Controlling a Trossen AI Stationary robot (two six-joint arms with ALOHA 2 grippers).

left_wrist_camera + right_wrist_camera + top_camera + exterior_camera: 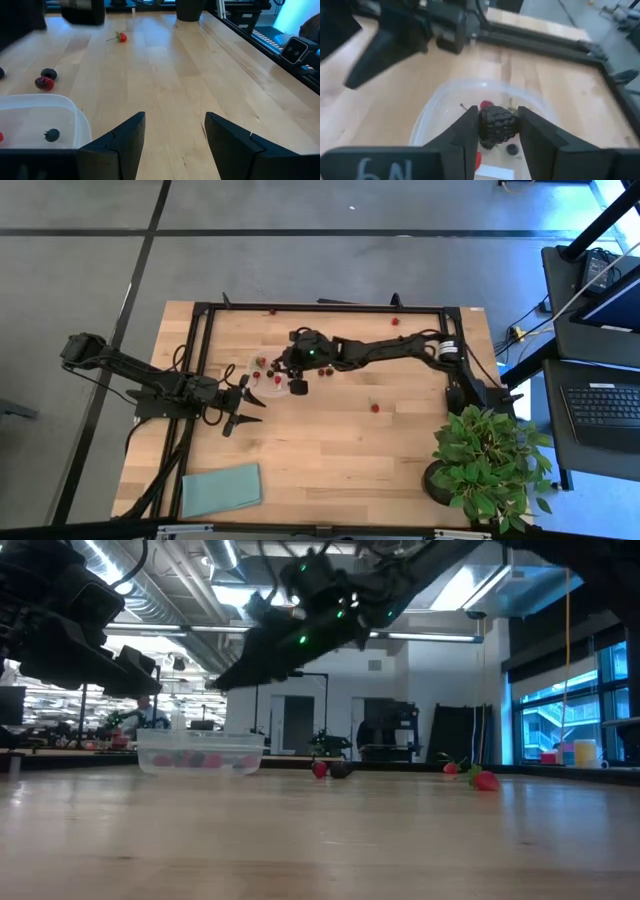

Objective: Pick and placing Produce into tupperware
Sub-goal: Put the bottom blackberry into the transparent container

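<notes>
Above the tupperware [485, 125], the right tool [496, 131] hangs with its fingers clamped on a dark, knobbly berry [497, 124], while to the container's left in the high view the left tool [174, 135] waits just beside its rim, fingers apart and holding nothing. Several pieces of produce already lie in the tupperware [258, 370]; others sit loose on the tabletop [330, 440] to its right, including a red piece [375, 408] well apart from it. The risk, as I judge it, is a release from this height: the small round berry could bounce off the clear floor and roll over the shallow wall, or the light container could be nudged if the tool descends off-centre. Only the right wrist view shows the held berry; the high view hides it under the arm. The low view [200, 753] alone shows the container's low wall side-on with red pieces inside, and the left wrist view shows a dark berry [51, 134] lying in its corner.
</notes>
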